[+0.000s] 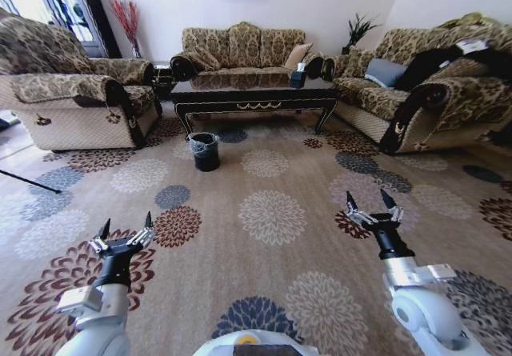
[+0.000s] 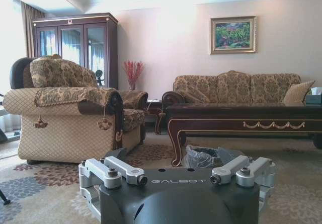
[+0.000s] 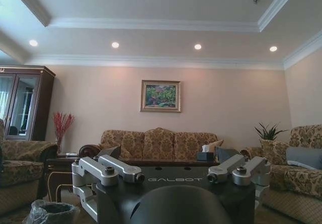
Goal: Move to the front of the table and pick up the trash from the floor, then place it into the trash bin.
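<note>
Surroundings: dark glossy table (image 1: 254, 94) with gold trim standing well ahead at the far end of the patterned floor (image 1: 272, 212), hemmed by a three-seat sofa (image 1: 240, 48) behind, an armchair (image 1: 76, 92) on the left and a second sofa (image 1: 432, 92) on the right. Tissue box (image 1: 298, 76) resting on the table's right end. Open carpet between robot and table.

Trash bin (image 1: 205, 151): black, bag-lined, upright on the carpet just in front of the table's left leg, well apart from both grippers, nearer the left arm's side.

Trash: not identifiable on the carpet in the head view; too small to tell.

Left gripper (image 1: 126, 230): raised low over the carpet at lower left, fingers spread, holding nothing. Right gripper (image 1: 371, 204): same posture at lower right, fingers spread, holding nothing.

Differences between views: left wrist view adds a glass-door cabinet (image 2: 75, 48) behind the armchair, the bin's crinkled bag (image 2: 201, 157) just beyond the gripper body, and the table's curved leg. Right wrist view adds the ceiling with recessed lights (image 3: 197, 47).
</note>
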Motion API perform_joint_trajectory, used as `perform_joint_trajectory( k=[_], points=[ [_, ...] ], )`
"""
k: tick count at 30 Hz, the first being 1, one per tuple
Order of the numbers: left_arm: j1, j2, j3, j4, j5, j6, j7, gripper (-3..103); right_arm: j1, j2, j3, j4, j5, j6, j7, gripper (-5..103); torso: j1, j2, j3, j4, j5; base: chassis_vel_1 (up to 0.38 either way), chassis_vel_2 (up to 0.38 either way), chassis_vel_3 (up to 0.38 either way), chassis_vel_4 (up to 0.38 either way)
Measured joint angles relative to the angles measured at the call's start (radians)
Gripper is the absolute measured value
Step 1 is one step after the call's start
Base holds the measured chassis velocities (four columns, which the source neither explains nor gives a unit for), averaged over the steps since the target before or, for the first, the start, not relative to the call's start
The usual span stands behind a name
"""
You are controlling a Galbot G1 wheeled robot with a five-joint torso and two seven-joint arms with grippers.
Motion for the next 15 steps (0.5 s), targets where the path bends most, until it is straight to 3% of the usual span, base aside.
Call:
perform_joint_trajectory(
  k=[15],
  points=[
    [0.001,-0.015,0.001,0.005,-0.001,0.003,-0.004,100,0.010,0.003,-0.023,0.012,-0.013,-0.015,0.005,100,0.000,0.000,0.000,0.0000,-0.0001,0.000,0.000,0.000,0.000]
  ],
)
